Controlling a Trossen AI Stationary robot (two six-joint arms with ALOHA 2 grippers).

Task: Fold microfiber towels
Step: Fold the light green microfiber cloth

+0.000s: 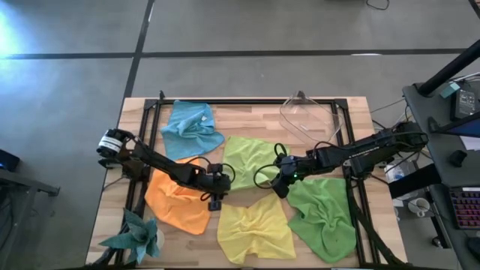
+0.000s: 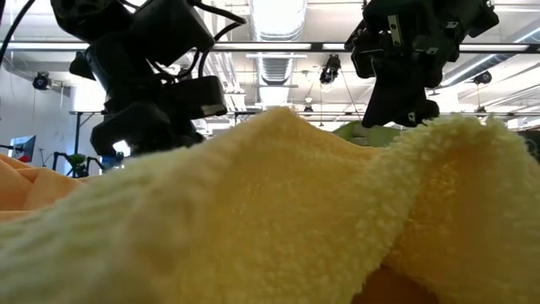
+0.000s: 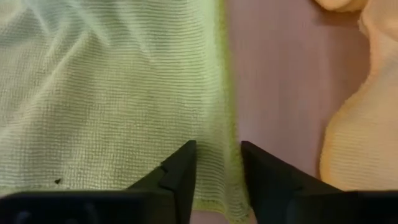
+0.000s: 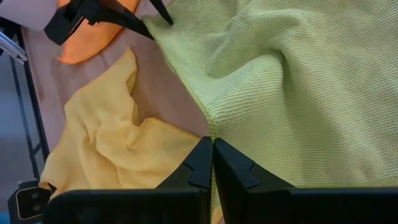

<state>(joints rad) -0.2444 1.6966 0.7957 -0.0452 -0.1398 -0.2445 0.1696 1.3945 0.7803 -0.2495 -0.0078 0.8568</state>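
— Towels: where do we find the lime green towel point(image 1: 251, 159)?

— Mid-table, between blue towel point(image 1: 192, 126), orange towel point(image 1: 178, 196), yellow towel point(image 1: 255, 227) and darker green towel point(image 1: 325, 214).

— Pincers?

— We see the left gripper point(image 3: 217, 163) astride its edge, fingers parted. The right gripper point(image 4: 212, 160) pinches its opposite corner, fingers together.

Two dark fingers point(image 3: 180, 171) of the left gripper point(image 3: 217, 171) rise from the bottom centre, slightly parted, straddling the edge of a lime green ribbed microfiber towel point(image 3: 106, 93) filling the left half. Bare pinkish desk point(image 3: 273, 81) runs down the middle-right; a yellow rumpled cloth point(image 3: 364, 130) fills the right edge.
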